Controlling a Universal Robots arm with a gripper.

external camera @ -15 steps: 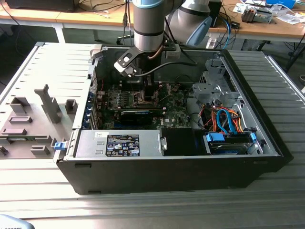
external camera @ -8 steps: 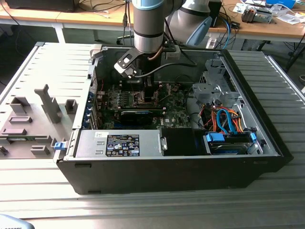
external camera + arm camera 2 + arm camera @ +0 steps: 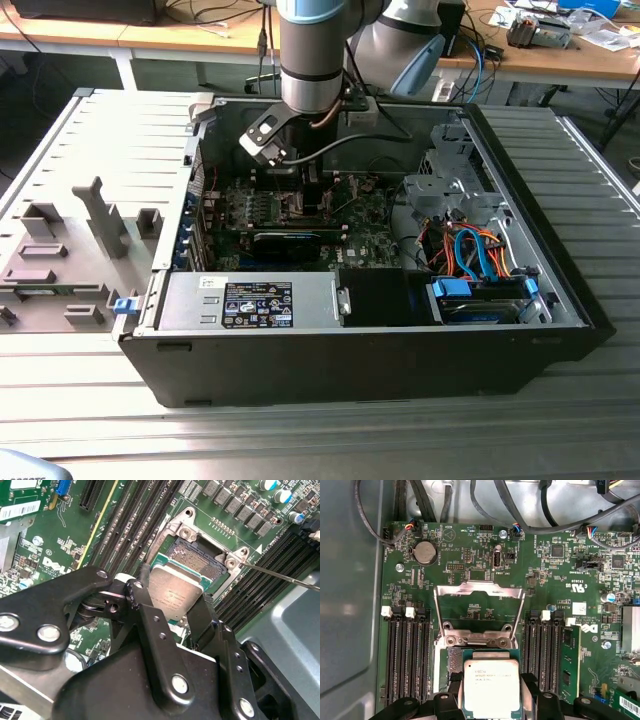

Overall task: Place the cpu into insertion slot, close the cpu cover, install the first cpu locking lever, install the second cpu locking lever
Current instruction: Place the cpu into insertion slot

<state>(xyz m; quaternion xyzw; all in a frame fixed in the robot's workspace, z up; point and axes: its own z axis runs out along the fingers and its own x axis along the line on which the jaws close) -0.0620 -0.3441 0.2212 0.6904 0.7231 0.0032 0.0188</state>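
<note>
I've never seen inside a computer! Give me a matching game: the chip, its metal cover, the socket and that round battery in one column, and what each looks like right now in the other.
Things:
1. cpu
2. cpu cover
3. insertion slot
4. coin battery

States:
A. swung open, standing up
B. round and silver, lying flat on the green board
C. gripped by the tool
D. partly bare, dark contacts showing beside the chip

Pairs: 1-C, 2-A, 3-D, 4-B
</note>
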